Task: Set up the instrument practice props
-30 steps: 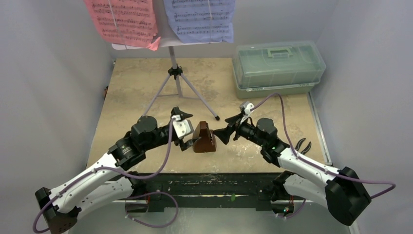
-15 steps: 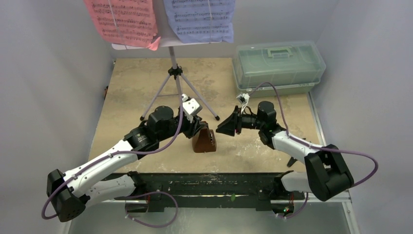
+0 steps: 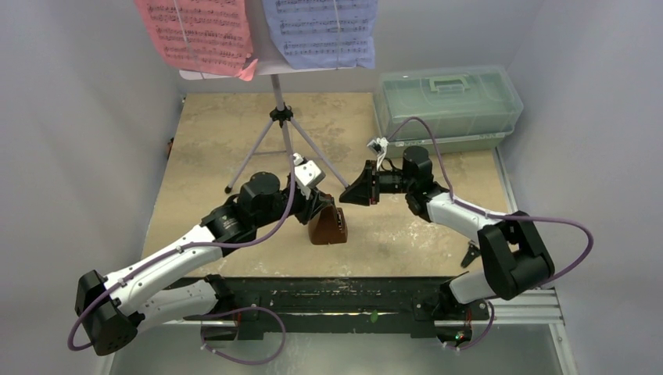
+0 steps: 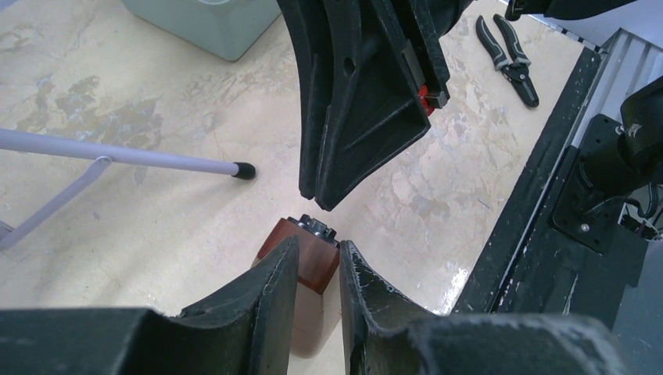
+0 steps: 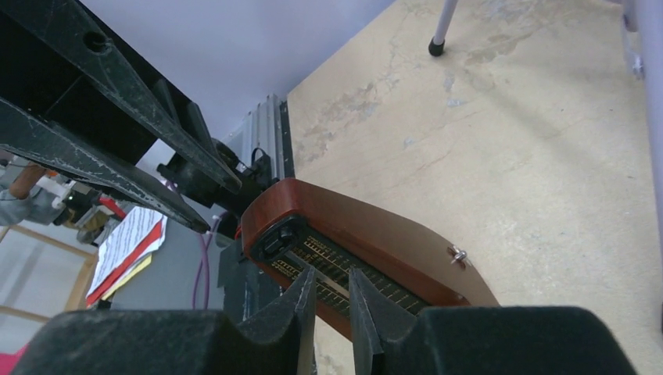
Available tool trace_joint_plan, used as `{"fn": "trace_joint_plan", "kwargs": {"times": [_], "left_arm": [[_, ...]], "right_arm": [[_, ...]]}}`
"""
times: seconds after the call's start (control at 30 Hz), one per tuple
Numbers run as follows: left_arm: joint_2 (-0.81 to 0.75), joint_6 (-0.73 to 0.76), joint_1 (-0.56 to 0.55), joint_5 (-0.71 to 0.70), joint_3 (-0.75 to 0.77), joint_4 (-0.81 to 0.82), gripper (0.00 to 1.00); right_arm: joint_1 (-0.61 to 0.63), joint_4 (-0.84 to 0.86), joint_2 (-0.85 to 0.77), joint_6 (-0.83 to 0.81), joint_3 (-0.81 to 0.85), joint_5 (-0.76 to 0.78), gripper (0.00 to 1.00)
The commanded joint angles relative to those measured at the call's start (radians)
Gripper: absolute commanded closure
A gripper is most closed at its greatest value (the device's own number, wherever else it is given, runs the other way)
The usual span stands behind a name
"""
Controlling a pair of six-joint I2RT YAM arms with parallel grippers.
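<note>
right gripper (image 3: 344, 198) moves toward metronome (image 3: 328, 225), fingers together, empty | left gripper (image 4: 319, 248) stays over its top, narrow, grip unclear | placement likely finishing

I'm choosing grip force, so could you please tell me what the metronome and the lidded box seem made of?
The metronome looks like glossy reddish-brown wood or wood-look plastic: its smooth rounded edge catches highlights. The lidded box appears translucent pale-green plastic, with a moulded handle and cloudy lid.
</note>
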Motion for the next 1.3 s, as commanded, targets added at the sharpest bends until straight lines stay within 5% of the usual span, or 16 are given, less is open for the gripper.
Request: {"fn": "trace_joint_plan", "kwargs": {"times": [0.0, 0.77, 1.1, 1.27], "left_arm": [[-0.009, 0.006, -0.004, 0.031, -0.017, 0.014, 0.76], [0.027, 0.083, -0.004, 0.05, -0.036, -0.052, 0.88], [0.039, 0.089, -0.004, 0.09, -0.042, -0.044, 0.88], [0.042, 0.121, -0.004, 0.107, -0.048, -0.042, 0.89]], "right_arm": [[0.018, -0.015, -0.003, -0.036, 0.035, -0.05, 0.77], [0.057, 0.096, 0.086, 0.037, 0.041, -0.05, 0.98], [0.098, 0.155, 0.084, 0.112, 0.034, 0.066, 0.88], [0.147, 0.133, 0.061, 0.145, 0.006, 0.282, 0.88]]}}
